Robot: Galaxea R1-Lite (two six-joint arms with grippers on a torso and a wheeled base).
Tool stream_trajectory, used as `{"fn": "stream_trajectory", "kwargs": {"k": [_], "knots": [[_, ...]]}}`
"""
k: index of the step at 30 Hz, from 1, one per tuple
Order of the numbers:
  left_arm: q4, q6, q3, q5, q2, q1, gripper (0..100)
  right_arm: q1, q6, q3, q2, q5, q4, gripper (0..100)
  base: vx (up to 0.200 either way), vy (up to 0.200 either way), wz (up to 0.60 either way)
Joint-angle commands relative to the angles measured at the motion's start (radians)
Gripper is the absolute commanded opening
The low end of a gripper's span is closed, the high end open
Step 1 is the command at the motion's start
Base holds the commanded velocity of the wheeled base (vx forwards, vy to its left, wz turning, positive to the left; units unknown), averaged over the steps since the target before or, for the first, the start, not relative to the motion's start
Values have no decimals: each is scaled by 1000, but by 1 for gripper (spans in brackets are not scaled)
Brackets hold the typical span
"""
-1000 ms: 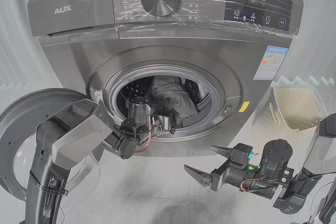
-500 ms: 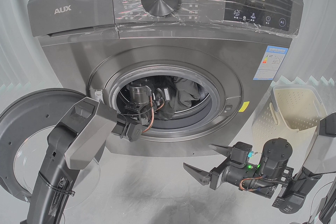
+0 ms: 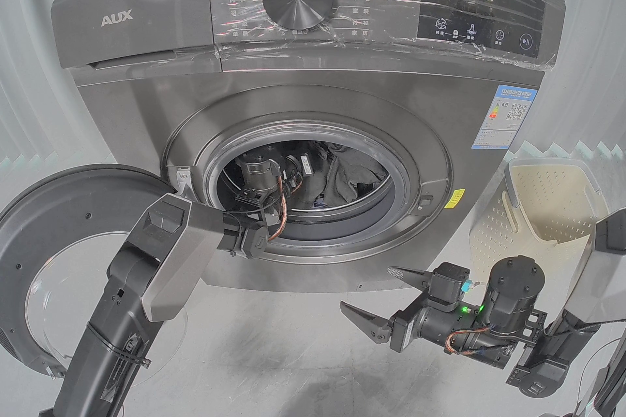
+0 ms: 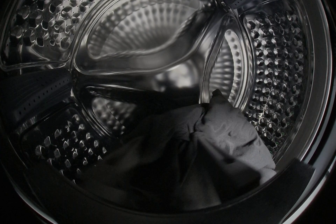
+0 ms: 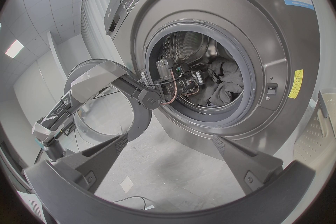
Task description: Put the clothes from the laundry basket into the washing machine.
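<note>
Left tool: you have it inside the washer, through the round opening and within the drum. It stands partly open, but you cannot tell whether it has hold of anything.
Clothes: a dark grey bundle lies low in the drum, just beyond the left tool. You cannot tell whether cloth and tool touch. From the left wrist the bundle is heaped against the drum's dimpled steel wall.
Right tool: your right tool is spread wide and holds nothing. It hangs above the floor, outside the washer and below the opening, well apart from the clothes.
Door: the door is swung fully open, on the outer side of your left arm.
Basket: the cream perforated basket stands beside the washer, on the outer side of the right tool and well apart from the left one.
</note>
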Motion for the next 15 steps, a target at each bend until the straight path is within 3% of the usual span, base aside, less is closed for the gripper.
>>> {"fn": "stream_trajectory", "kwargs": {"k": [1, 15], "knots": [[-1, -1, 24, 0, 0, -3, 100, 1, 0, 0, 0, 1, -1, 100, 0, 0, 0], [-112, 16, 360, -15, -195, -73, 100, -2, 0, 2, -1, 1, -1, 100, 0, 0, 0]]}}
